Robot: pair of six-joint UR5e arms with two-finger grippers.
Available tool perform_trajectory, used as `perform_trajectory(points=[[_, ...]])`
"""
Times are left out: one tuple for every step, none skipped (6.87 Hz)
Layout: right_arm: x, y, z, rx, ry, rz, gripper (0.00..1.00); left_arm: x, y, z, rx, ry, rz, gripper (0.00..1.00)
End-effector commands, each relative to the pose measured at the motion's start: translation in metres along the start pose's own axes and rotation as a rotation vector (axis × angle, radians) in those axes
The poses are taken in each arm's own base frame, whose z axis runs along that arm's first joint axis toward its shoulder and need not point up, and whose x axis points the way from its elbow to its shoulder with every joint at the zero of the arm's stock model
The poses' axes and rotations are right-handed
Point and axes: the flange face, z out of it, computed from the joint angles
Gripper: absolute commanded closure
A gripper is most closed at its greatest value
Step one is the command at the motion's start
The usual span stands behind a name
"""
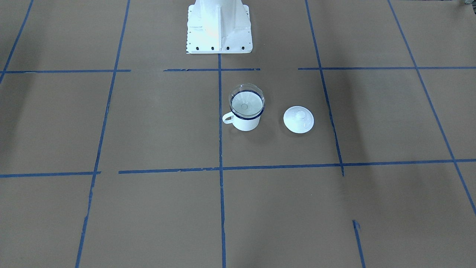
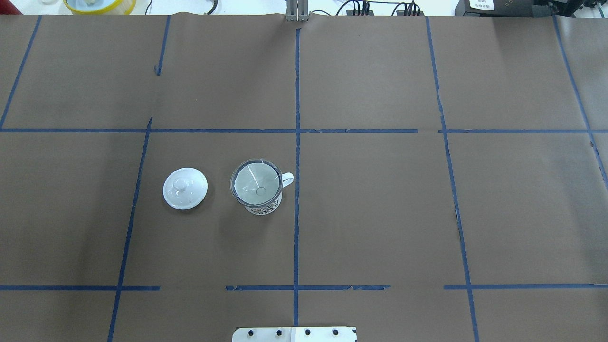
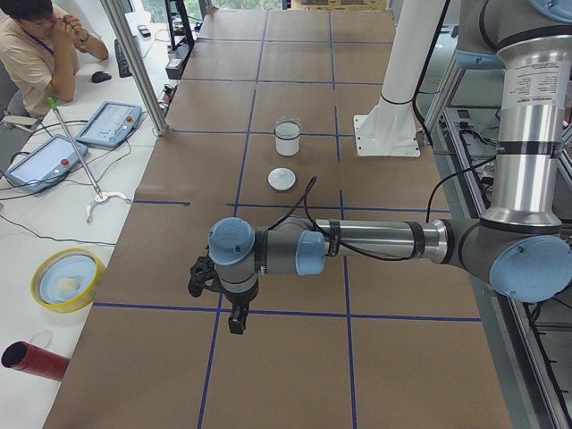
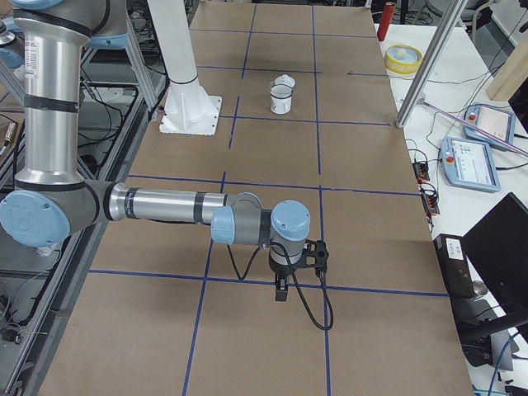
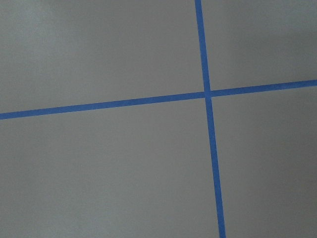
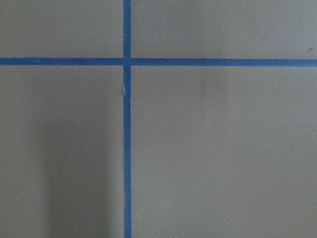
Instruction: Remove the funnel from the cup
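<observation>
- Even, bright light on my table [image 2: 380, 213]; soft broad shadows band it.
- My white base [image 1: 219, 26] glares, overexposed, in the front view.
- The funnel [image 2: 255, 183] catches thin glints.
- My wrist views look soft and greyish.

The funnel [image 1: 246, 99] is clear, with a wide round cone and a small spout opening at its centre. It sits upright in the mouth of the cup [image 1: 245, 124], its rim standing above the cup's dark blue rim. The cup is a white mug, upright on the bench [image 1: 156, 126], with its loop handle toward the robot's right.
</observation>
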Motion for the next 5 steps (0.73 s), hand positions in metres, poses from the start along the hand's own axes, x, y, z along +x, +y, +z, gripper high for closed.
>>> perform_trajectory(points=[[0.0005,0.0001,0.0006,-0.001,0.0,0.001,0.0,0.0006,0.0005,0.0016,-0.003,0.004,0.002,0.0],[0.0,0.0,0.0,0.0,0.0,0.0,0.0,0.0011,0.0003,0.0011,-0.002,0.004,0.003,0.0],[0.0005,0.0001,0.0006,-0.001,0.0,0.001,0.0,0.0011,0.0003,0.0011,-0.002,0.004,0.003,0.0],[0.0005,0.0001,0.0006,-0.001,0.0,0.001,0.0,0.002,-0.0007,0.0011,-0.002,0.004,0.005,0.0],[0.0005,0.0001,0.0006,-0.001,0.0,0.001,0.0,0.0044,-0.0015,0.0026,-0.005,0.003,0.015,0.0]])
